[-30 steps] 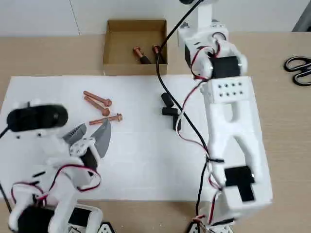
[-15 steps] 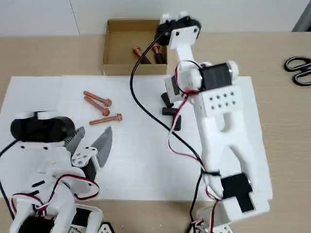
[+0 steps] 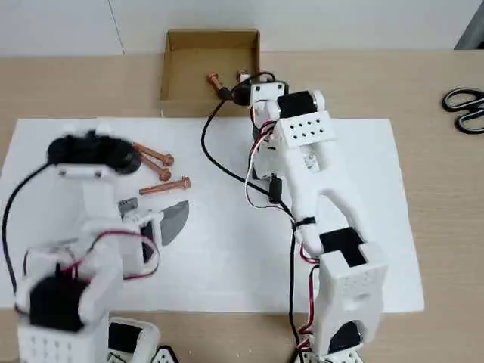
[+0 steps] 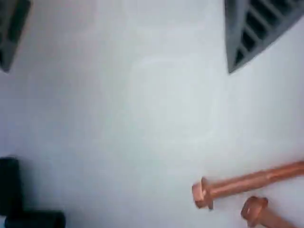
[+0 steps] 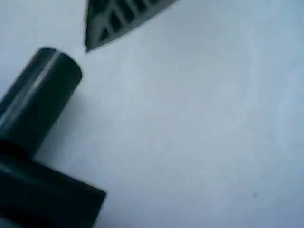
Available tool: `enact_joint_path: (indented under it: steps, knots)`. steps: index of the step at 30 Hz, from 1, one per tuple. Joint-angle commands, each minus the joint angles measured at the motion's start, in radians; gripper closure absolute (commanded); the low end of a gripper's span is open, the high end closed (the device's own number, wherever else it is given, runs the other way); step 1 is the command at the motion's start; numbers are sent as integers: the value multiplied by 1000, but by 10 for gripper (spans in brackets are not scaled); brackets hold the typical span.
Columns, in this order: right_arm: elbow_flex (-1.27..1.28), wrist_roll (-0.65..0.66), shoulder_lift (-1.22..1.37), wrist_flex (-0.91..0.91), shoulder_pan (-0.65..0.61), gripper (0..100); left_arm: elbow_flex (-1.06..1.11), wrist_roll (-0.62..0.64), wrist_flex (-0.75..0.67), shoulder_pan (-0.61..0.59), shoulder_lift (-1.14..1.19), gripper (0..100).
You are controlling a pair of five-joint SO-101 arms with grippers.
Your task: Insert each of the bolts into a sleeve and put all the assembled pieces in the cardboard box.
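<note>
**1. End effectors**

- Left gripper: jaws spread wide, nothing held. It hangs over the white sheet.
- Right gripper: whether it is open or closed cannot be determined. It sits low over the sheet, just beside a black sleeve, with a second sleeve lying across the first one's far end.

**2. Governing relation (high view)**

- Nearest bolt: lies at 12 to 1 o'clock from the left gripper, near but not touching.
- Its long axis runs roughly 9 to 3 o'clock, with the flanged head at the 3 o'clock end.
- The left jaws also stand apart along about 9 to 3. Judgement: closing would act along the shank, not across it, so a wrist roll is probably needed before the grasp.
- Two further bolts lie just beyond at 12 o'clock. They are side by side, with their heads toward 4 o'clock.
- The left arm is nearer the bolts. The right arm is nearer the sleeves and the box.

**3. Outward**

- Cardboard box: at 12 o'clock on the table, past the sheet's far edge. It holds assembled pieces, so the task appears partly complete.
- Scissors: at 3 o'clock, well apart.

**4. Markings**

- No brand, label or writing can be read.
</note>
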Motion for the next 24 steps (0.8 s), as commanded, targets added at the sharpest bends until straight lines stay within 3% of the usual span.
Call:
enact_joint_path:
  steps: [1, 9, 24]
  knots:
    - [-38, -2, 1, 5, -2, 757, -107, -43, 55, -11, 124, 724]
    - [-38, -227, 18, -28, -5, 757, -116, -48, 74, -11, 155, 724]
    - [-38, -235, 202, -130, -5, 757, -114, -46, 74, -11, 155, 724]
